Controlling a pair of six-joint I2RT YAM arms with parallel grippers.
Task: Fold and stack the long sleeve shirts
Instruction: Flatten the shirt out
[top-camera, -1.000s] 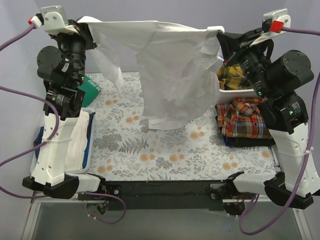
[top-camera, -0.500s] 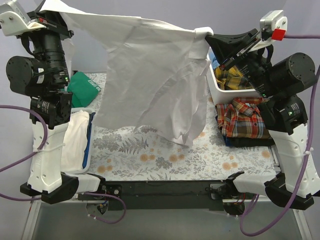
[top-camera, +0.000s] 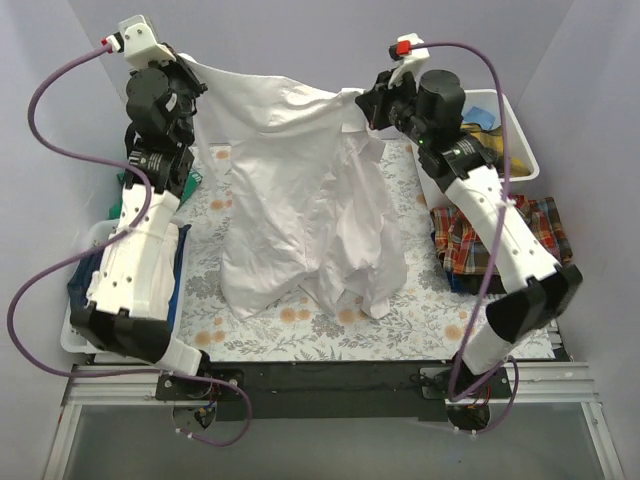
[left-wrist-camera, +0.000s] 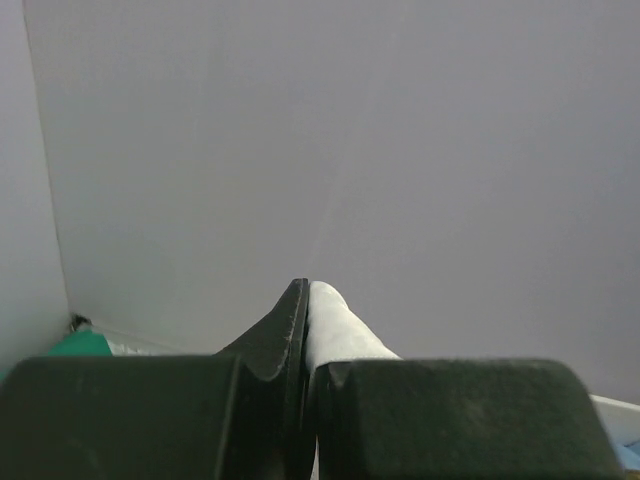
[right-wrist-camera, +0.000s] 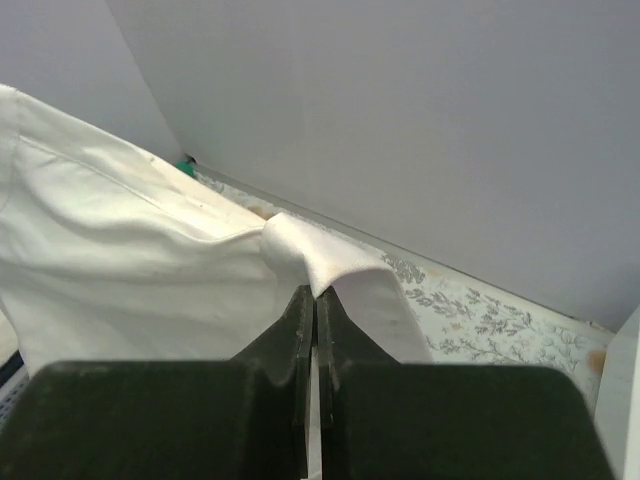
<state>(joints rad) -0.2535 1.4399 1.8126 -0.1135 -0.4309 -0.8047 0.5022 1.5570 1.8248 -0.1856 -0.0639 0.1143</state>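
Left grip: the left gripper (left-wrist-camera: 303, 290) has its fingers pressed flat together on a thin fold of white cloth, and a small tab pokes past the tips.
Right grip: the right gripper (right-wrist-camera: 312, 296) is likewise clamped tight, pinching a narrow fold at the garment's top edge.
Held item: the large plain white long-sleeved cloth shirt (top-camera: 300, 200) hangs between the two grippers over the far half of the table. Its top edge sags and its body is bunched in twisted vertical folds. The lower hem appears to reach the floral-print table cover (top-camera: 300, 335).
Nearby: a red-orange-navy plaid shirt (top-camera: 500, 235) lies beside the right arm, in front of a white plastic bin (top-camera: 522, 130).
Risk, slip: each pinch holds very little fabric, so a sharp pull apart or a quick swing could tug a corner free and drop that side.
Risk, bad lay: the twisted right half would likely land creased or doubled under, spoiling the fold.
Risk, drag: a trailing hem could rumple the cover, or sweep onto the plaid shirt if the cloth is carried rightward.
Risk, uneven: the left hold sits higher, so the shirt may land skewed.
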